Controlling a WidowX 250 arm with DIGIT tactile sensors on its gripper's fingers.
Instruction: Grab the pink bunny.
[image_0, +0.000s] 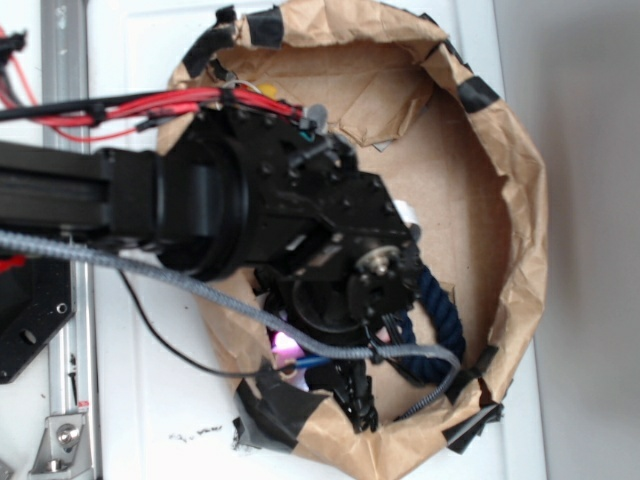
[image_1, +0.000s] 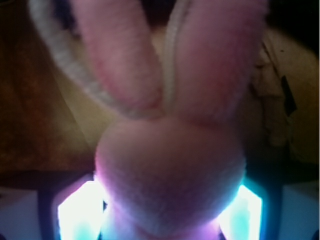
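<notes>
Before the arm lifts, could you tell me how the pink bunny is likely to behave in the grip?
The pink bunny looks like fuzzy plush, so it will probably squash rather than slip. Its long ears will likely flop. It seems light for its size and unlikely to break.

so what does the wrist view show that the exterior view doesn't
Only the wrist view shows the pink bunny clearly: its rounded head and two long ears fill the frame, with a glowing claw pad on each side of it. Only the exterior view shows the brown paper basket, a dark blue rope, the black arm and its red cables. Both share the bunny, though from outside it is only a small pink patch under the arm, and the paper wall in the background.
</notes>
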